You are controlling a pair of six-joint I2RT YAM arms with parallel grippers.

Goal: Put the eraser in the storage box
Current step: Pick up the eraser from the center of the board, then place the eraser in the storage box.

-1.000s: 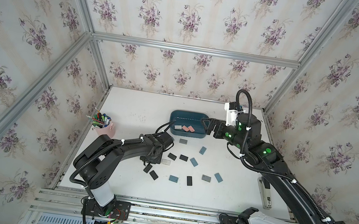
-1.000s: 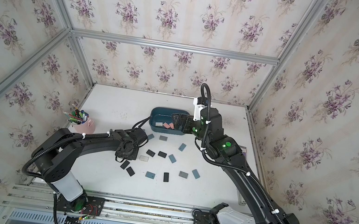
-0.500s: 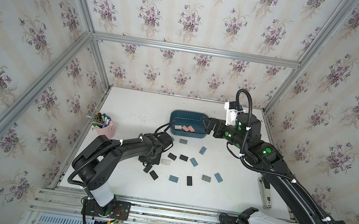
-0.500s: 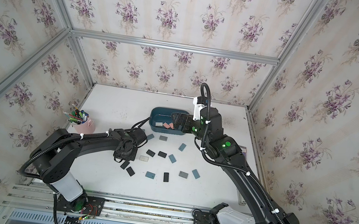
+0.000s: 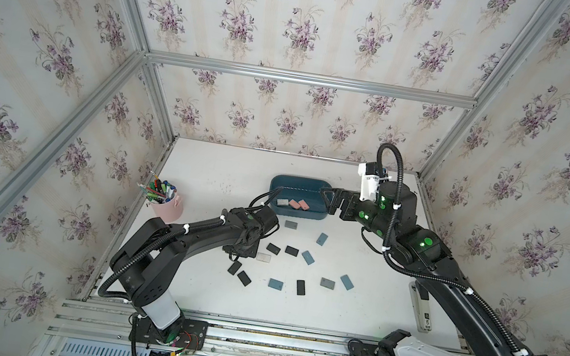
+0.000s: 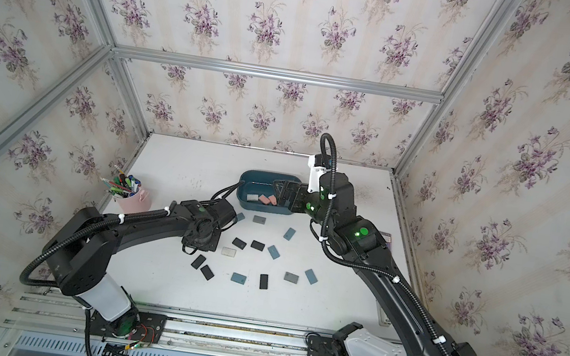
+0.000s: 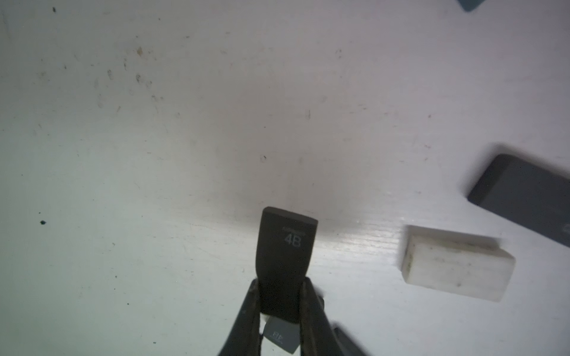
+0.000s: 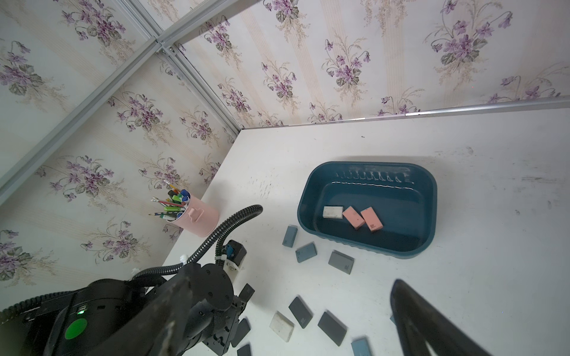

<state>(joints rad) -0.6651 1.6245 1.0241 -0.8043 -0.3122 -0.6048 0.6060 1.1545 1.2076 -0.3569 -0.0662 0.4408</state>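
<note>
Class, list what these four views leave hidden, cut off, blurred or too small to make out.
- Both top views: left gripper hidden under its own wrist; only its wrist view shows it shut on a black eraser.
- Left wrist view: grey eraser mostly behind the gripper; second black eraser cut by the edge.
- Right wrist view: print on pink erasers too small to read.

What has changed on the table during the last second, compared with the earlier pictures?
The left arm moved a little. The left gripper has risen slightly, shut on a black eraser; the right gripper stays open near the storage box, which still holds three erasers. The loose erasers lie as before.
</note>
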